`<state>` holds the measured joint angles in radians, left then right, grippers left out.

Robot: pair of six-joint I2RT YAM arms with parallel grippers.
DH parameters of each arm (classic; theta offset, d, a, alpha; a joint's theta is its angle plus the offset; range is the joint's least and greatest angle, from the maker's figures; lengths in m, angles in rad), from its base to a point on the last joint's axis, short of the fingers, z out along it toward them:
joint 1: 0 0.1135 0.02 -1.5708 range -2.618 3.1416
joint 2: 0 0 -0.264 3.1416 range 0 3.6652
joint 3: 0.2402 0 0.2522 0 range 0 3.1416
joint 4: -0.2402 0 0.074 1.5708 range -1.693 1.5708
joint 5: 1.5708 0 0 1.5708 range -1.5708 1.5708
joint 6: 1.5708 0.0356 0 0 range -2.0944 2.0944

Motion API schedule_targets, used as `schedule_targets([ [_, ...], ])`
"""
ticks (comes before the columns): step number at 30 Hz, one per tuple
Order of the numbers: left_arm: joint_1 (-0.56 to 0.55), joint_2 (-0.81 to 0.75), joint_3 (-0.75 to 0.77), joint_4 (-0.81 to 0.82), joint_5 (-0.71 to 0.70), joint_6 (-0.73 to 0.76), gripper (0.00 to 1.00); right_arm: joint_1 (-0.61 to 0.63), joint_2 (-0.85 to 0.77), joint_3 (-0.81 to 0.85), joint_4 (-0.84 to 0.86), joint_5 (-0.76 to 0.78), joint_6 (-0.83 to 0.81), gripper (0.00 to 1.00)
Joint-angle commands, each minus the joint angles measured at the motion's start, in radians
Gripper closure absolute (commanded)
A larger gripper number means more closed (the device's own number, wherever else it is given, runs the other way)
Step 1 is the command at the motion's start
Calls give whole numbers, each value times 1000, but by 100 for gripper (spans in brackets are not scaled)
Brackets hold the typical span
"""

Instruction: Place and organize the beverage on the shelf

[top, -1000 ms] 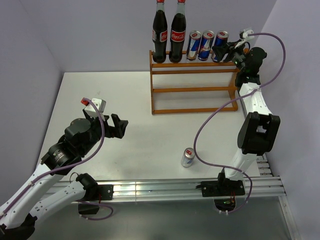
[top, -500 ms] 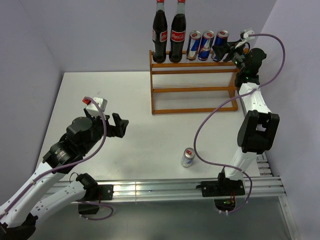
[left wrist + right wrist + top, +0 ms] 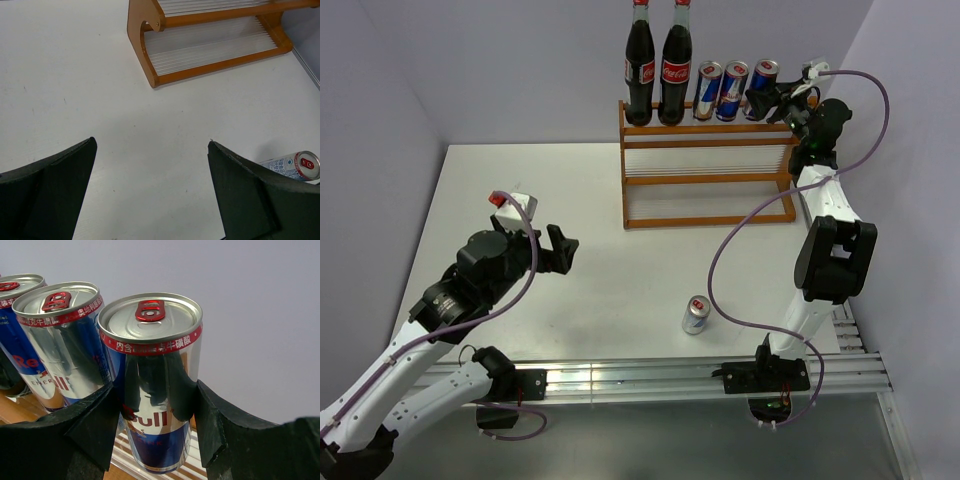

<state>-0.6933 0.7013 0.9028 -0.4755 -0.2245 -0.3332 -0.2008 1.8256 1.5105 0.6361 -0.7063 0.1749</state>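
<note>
The wooden shelf [image 3: 706,180] stands at the back of the table; its end also shows in the left wrist view [image 3: 145,50]. On its top tier stand two cola bottles [image 3: 640,70] [image 3: 676,70] and three blue-and-silver cans [image 3: 708,92] [image 3: 733,90]. My right gripper [image 3: 761,104] is closed around the rightmost can [image 3: 150,340], which stands upright on the slats; its fingers [image 3: 75,430] press both sides. A fourth can [image 3: 696,315] stands on the table, also in the left wrist view [image 3: 292,166]. My left gripper [image 3: 560,250] [image 3: 150,145] is open and empty above bare table.
The grey wall stands right behind the shelf. The shelf's lower tier [image 3: 710,205] holds nothing. A metal rail [image 3: 650,378] runs along the near edge. The right arm's purple cable [image 3: 740,240] loops over the table near the loose can.
My left gripper has drifted slightly right and forward over the table. The right gripper has stayed at the rightmost can on the top tier.
</note>
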Motion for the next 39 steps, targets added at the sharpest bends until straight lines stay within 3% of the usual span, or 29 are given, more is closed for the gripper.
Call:
schedule_targets([
  [1, 9, 4, -1, 37, 24, 19, 1, -9, 8, -13, -22, -30, -6, 78],
  [5, 15, 3, -2, 35, 27, 19, 1, -8, 3, 5, -67, -39, -23, 59],
  [10, 17, 1, -2, 35, 31, 19, 0, -11, -9, 7, -93, -35, -26, 48],
  [11, 17, 1, -2, 35, 34, 19, 1, -11, -11, 4, -92, -33, -23, 40],
  [14, 18, 3, -2, 34, 36, 19, 1, -14, -17, 5, -101, -42, -28, 35],
  [16, 18, 1, -2, 34, 37, 17, 0, -14, -22, 2, -108, -44, -28, 6],
  [32, 26, 12, 7, 29, 47, 14, 0, -37, -143, -108, -111, 17, -20, 3],
  [39, 37, 82, 68, -11, 1, -10, 1, -35, -280, -133, -284, 177, -20, 0],
])
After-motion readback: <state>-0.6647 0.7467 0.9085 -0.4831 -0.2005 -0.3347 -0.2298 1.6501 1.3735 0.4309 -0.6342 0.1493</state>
